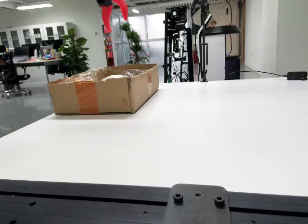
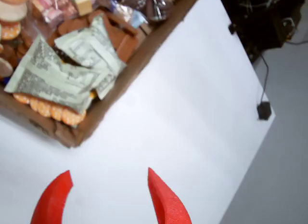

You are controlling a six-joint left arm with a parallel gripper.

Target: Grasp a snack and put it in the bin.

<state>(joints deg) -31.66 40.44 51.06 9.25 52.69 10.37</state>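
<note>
Two red jaws (image 2: 110,197) gape wide, empty, bases cropped; box (image 1: 103,91) contents partly cut off.

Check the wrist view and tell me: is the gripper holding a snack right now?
No: the gripper has its red fingers spread with only bare white table between them; the snacks lie in the cardboard box.

Matt brown cardboard box (image 1: 103,94), smooth white table (image 1: 202,137), crinkly glossy wrappers (image 2: 72,65)
</note>
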